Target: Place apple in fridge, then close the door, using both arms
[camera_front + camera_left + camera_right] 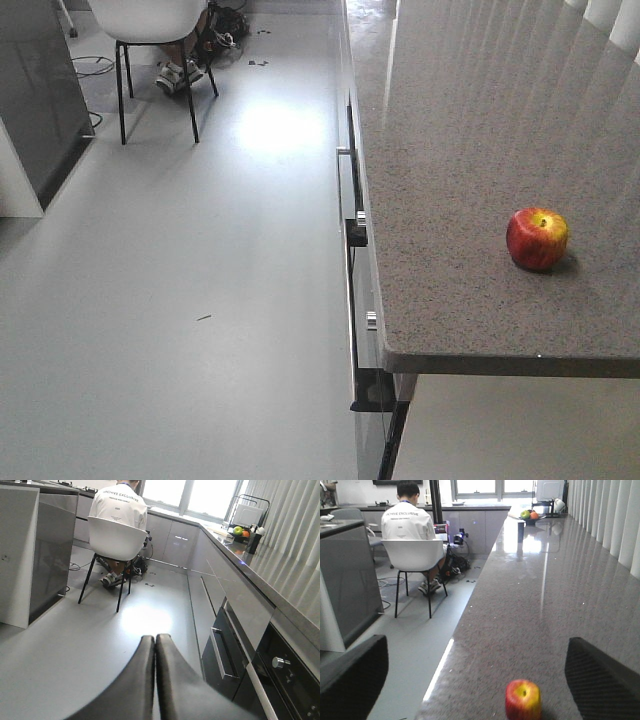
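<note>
The apple (537, 238), red with a yellow patch at the stem, stands upright on the speckled stone counter (450, 150) near its front edge. In the right wrist view the apple (523, 700) sits low between the wide-open fingers of my right gripper (476, 647), closer to the right finger (602, 677) and not touching either. My left gripper (154, 640) is shut and empty, pointing over the grey floor beside the cabinet fronts. The fridge and its door are out of view. No arm shows in the front view.
A person sits on a white chair (117, 537) on the floor ahead. A low grey block with a white side (35, 100) stands at the left. Drawer handles (350, 230) and an oven (290, 675) line the counter front. A fruit bowl (530, 516) sits at the counter's far end.
</note>
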Available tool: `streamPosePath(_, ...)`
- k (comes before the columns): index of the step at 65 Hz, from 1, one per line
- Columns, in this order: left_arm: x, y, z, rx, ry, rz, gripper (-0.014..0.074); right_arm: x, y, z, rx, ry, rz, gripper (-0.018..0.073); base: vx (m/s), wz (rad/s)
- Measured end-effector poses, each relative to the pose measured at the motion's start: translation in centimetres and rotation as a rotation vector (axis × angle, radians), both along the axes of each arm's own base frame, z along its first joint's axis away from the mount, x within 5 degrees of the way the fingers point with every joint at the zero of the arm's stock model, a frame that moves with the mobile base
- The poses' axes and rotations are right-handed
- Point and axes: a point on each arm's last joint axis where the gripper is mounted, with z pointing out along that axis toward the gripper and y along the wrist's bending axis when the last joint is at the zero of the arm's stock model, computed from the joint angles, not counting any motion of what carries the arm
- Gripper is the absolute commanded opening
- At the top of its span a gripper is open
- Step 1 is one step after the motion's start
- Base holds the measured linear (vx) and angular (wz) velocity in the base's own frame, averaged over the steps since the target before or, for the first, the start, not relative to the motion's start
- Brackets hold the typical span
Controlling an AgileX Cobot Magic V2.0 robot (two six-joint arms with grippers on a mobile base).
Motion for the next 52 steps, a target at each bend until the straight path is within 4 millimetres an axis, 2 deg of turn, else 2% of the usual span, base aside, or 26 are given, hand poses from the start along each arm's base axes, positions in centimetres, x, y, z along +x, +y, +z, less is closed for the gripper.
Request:
streamPosePath(10, 0.0, 0.0, 0.0, 0.0, 0.0, 0.0, -0.0006, 4.8, -0.2, 2.8, -0.054, 0.067, -0.013, 0.0682, 0.0, 0.0)
streamPosePath(22, 0.0, 0.0, 0.0, 0.0, 0.0, 0.0, -0.0006, 12.1, -0.5, 2.6, -0.075, 0.27, -0.043, 0.0674, 0.0, 0.0)
streamPosePath(29, 0.0, 0.0, 0.0, 0.0, 0.0, 0.0, -0.0006, 16.3, -0.8, 0.7, -0.064, 0.425, -0.068, 0.0668, 0.0, 0.0)
streamPosePath(38, 0.0, 0.0, 0.0, 0.0, 0.0, 0.0, -0.0006, 20.6, -0.8, -2.1, -0.055, 0.576, -0.076, 0.0664, 0.0, 0.0)
streamPosePath(52, 0.0, 0.0, 0.0, 0.0, 0.0, 0.0, -0.0006, 25.0, -0.8, -6.5, -0.053, 0.718, -0.082, 0.0656, 0.0, 0.0)
